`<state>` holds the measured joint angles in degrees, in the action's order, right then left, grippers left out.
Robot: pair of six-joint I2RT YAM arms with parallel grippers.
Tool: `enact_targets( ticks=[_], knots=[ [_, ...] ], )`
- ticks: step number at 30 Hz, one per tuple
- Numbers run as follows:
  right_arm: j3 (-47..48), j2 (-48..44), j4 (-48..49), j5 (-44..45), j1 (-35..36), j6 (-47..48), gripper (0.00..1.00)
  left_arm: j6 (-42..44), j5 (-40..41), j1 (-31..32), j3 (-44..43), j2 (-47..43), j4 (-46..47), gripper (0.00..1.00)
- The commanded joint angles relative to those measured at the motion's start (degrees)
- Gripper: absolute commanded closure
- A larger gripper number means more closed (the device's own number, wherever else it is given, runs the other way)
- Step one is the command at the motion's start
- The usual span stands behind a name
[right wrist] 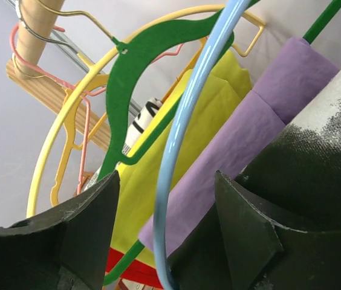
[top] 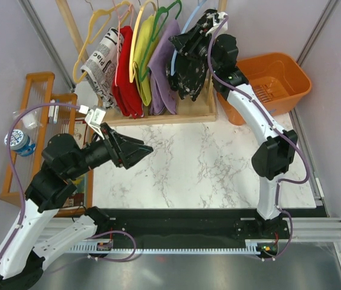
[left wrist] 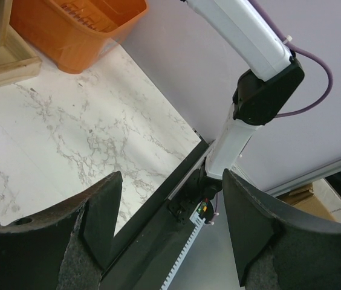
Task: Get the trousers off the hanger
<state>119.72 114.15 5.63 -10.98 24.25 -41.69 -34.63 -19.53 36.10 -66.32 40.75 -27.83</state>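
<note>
Top external view: the trousers (top: 185,75), black with white speckles, hang at the right end of the wooden rack (top: 158,112), just beside a purple garment (top: 164,66), draped on the light-blue hanger (right wrist: 180,139). Right fingers (right wrist: 86,229) are up at that end of the rack, spread wide, the hanger's blue arm running between them, unclamped. Left fingers (left wrist: 92,229) hang parted and empty over the white marbled bench (top: 207,169) in front of the rack. Orange basket (top: 279,78) sits right of the rack; pale lilac walls (top: 7,36) close it in.
</note>
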Motion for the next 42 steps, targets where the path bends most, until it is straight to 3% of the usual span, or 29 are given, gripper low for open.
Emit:
enact_targets(
  ticks=[1,4,7,14,19,22,27,32,42],
  knots=[
    [4.47,2.39,2.45,1.67,0.88,1.17,0.29,-1.22,0.11,0.11,-0.30,-2.08,-1.34,0.26],
    [5.00,3.71,3.95,1.14,1.06,0.21,0.28,-2.63,-1.38,0.11,-0.56,-3.31,-1.34,0.26],
    [5.61,4.68,4.65,1.49,1.06,-1.10,0.34,-2.28,-1.65,0.11,-1.09,-4.45,-2.04,0.26],
    [8.42,6.44,5.54,1.84,1.06,-4.36,0.60,-1.14,0.28,0.11,-1.79,-6.03,-5.39,0.26],
    [8.95,4.16,5.18,2.28,1.06,-6.20,0.63,-1.05,0.72,0.11,-1.88,-6.65,-6.35,0.26],
    [9.56,2.40,2.99,2.28,0.80,-8.14,0.72,-1.14,0.46,0.20,-2.14,-6.48,-6.62,0.26],
    [11.23,0.55,-0.35,-2.54,-0.25,-10.42,0.82,-1.84,-0.16,0.11,-2.40,-5.95,-6.53,0.26],
    [15.09,0.55,-1.67,-7.82,-2.01,-13.06,0.99,-2.19,-0.42,0.11,-2.76,-5.42,-6.53,0.26],
    [23.80,2.83,3.07,-11.43,-1.40,-23.61,1.00,-3.60,-0.51,0.11,-2.49,-5.16,-6.53,0.27]
  ],
)
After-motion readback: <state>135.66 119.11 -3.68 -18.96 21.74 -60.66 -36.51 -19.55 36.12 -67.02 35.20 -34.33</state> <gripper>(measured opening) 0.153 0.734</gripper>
